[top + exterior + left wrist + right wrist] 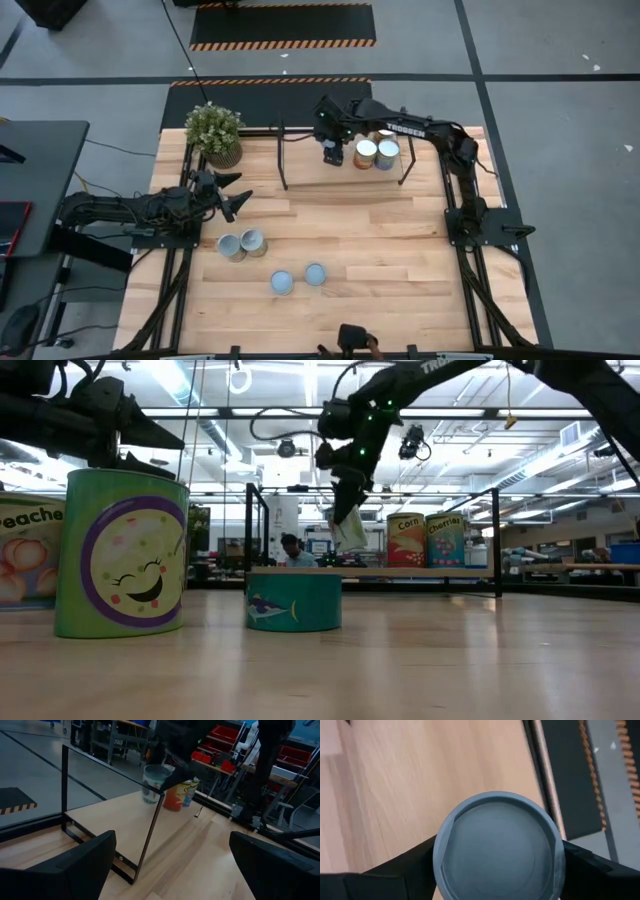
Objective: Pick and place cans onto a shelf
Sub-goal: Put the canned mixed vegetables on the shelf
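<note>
The shelf (300, 172) is a light-wood board with black posts at the table's far middle. Three cans (376, 153) stand on its right part, two of them labelled Corn (405, 540) and Cherries (445, 540). My right gripper (332, 150) is shut on a pale blue-grey-topped can (497, 845) above the shelf, left of those three. My left gripper (235, 195) is open and empty over the table's left side, its fingers (75, 870) spread wide. Several cans stand on the table: two (241, 244) at the left and two (298, 278) nearer the front. My right gripper pinches the can's side wall (440, 857) between its two fingers, one on each opposite side, just below the round top. The fingers come from above, pointing down. The can (350, 530) hangs below them, slightly tilted and clear of the shelf board.
A potted green plant (215, 133) stands at the far left corner beside the shelf. In the low view a green can (120, 555), a teal flat can (293, 601) and a peaches can (25, 550) stand close by. A person (292, 550) shows far behind the table.
</note>
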